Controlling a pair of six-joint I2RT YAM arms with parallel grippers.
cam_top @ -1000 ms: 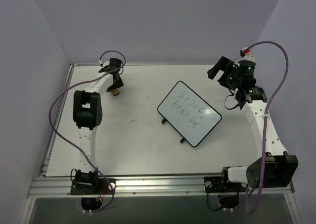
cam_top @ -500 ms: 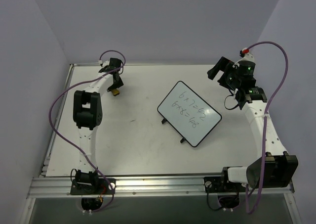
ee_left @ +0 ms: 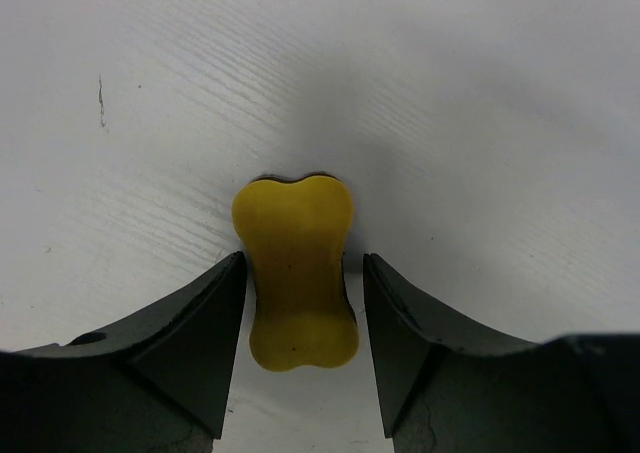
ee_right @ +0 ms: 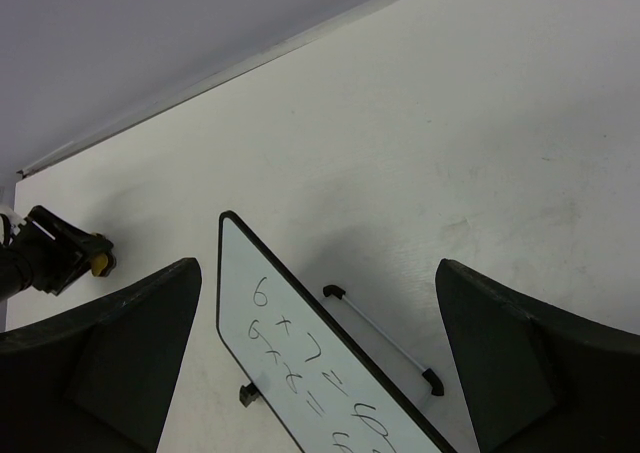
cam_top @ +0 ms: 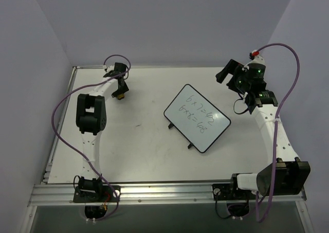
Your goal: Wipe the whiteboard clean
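Left fingers (ee_left: 190,333) straddle the yellow eraser (ee_left: 295,283), not yet clamped (right fingers (ee_right: 110,353) spread wide, holding nothing); pinching only its near lobe could let it twist free.

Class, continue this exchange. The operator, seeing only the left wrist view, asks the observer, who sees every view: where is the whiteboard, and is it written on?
Observer: The whiteboard lies angled at the middle of the table, bearing two handwritten sums.
Operator: And the right gripper?
Observer: The right gripper hangs open over the far right, holding nothing.
Operator: Touching the board?
Observer: No, well apart from it.
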